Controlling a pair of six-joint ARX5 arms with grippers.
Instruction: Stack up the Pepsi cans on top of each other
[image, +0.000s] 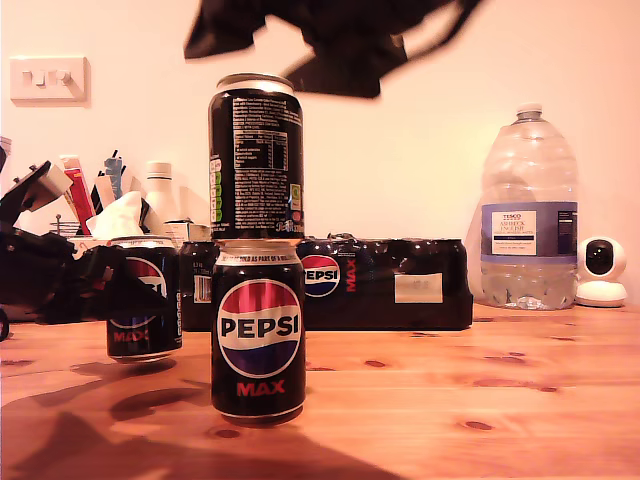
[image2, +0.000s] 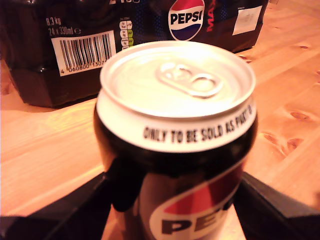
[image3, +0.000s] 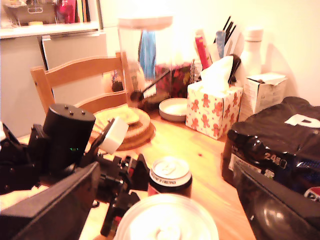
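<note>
Two Pepsi cans stacked, a third held in the jaws

Exterior view: the top Pepsi can (image: 255, 155) stands on the bottom Pepsi can (image: 258, 330) on the wooden surface (image: 480, 390), with the multipack (image: 390, 285) and a water bottle (image: 528, 210) behind. First wrist view: my first gripper (image2: 175, 200) has its jaws clamped on the third Pepsi can (image2: 177, 85), upright before the multipack. Second wrist view: my second gripper (image3: 167, 220) hangs over the top can's lid, jaws apart; beyond are a tissue box (image3: 214, 107) holding tissues, a bowl (image3: 175, 109) and a chair (image3: 75, 80).
</note>
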